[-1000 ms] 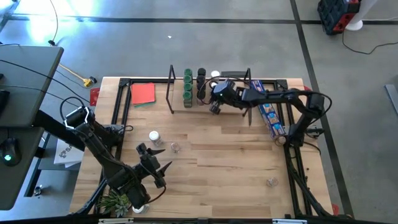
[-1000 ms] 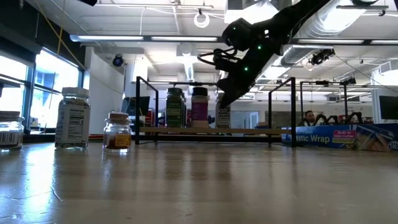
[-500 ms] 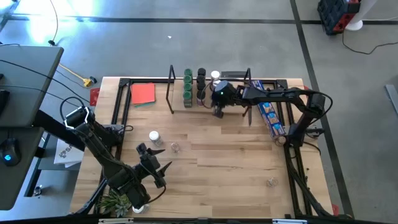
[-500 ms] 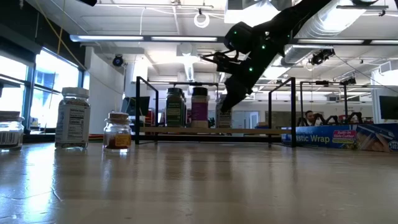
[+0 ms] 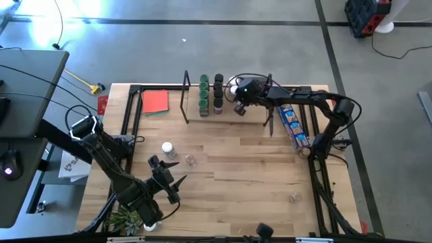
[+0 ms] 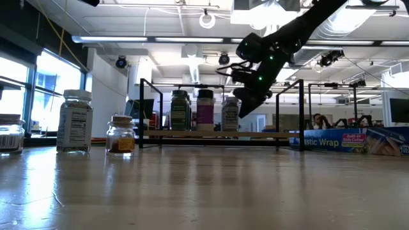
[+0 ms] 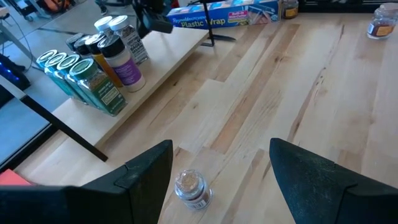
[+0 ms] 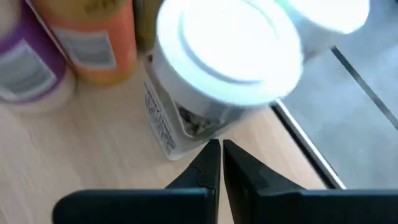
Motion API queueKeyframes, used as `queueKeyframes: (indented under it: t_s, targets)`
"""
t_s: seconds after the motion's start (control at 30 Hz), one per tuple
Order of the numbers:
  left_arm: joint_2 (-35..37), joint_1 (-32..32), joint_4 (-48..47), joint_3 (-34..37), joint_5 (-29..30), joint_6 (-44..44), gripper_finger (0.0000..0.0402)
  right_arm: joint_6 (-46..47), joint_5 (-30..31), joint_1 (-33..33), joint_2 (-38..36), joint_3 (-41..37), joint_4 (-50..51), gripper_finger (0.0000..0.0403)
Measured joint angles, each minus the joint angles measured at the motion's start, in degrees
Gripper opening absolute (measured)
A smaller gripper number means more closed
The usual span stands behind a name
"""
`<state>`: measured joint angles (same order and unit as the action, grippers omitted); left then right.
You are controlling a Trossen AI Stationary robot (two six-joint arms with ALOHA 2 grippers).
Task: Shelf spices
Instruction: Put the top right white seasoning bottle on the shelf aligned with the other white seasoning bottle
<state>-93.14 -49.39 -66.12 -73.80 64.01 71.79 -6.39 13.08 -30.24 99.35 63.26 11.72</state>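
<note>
The right gripper (image 5: 238, 108) hangs over the shelf (image 5: 251, 112), just beside the rows of jars, and its two fingers (image 8: 208, 163) are pressed together with nothing between them. Directly in front of the fingertips stands a white-lidded jar (image 8: 214, 74), upright on the board and free of the gripper; in the high view it is the white lid (image 5: 233, 85) at the front of the third row. Next to it are the black-lidded jars (image 5: 218, 91) and then the green-lidded jars (image 5: 204, 94), all close to the left upright frame of the shelf. The right half of the board is bare up to the other black frame, where the long blue packet (image 5: 293, 125) lies. The left gripper (image 5: 164, 183) waits well above the front left of the table (image 5: 256, 175), its fingers (image 7: 146, 180) partly open, with a small clear jar (image 7: 190, 187) standing on the wood below them and not touched. Another jar with a white lid (image 5: 167, 148) stands just behind it, and one more small jar (image 5: 295, 197) sits alone far to the right.
</note>
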Motion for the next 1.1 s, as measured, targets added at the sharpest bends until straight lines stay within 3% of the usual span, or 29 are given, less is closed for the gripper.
queueKeyframes:
  t_s: [0.33, 0.5, 0.57, 0.63, 0.8, 1.1]
  targets:
    - [0.00, 0.00, -0.01, 0.00, 0.02, 0.02, 0.0262, -2.21, 0.31, -0.64, 0.00, 0.00, -1.29, 0.0011]
    - [0.00, 0.00, -0.01, 0.00, 0.02, 0.02, 0.0262, -1.55, 8.50, 0.83, -0.41, 0.00, 0.86, 0.0011]
    - [0.00, 0.00, -0.01, 0.00, 0.02, 0.02, 0.0262, -1.11, 9.05, 2.07, -1.36, 0.00, 3.00, 0.0011]
    - [0.00, 0.00, 0.00, 0.00, 0.02, 0.02, 0.0262, -1.12, 5.64, 3.23, -2.17, 0.00, 5.14, 0.0011]
    - [0.00, 0.00, -0.04, 0.00, 0.02, 0.02, 0.0262, -5.30, -12.06, 4.26, -1.59, -0.02, 6.79, 0.0011]
    - [0.00, 0.00, 0.03, 0.00, 0.02, 0.04, 0.0262, -4.00, -8.89, 1.40, 1.57, -0.02, 0.07, 0.0011]
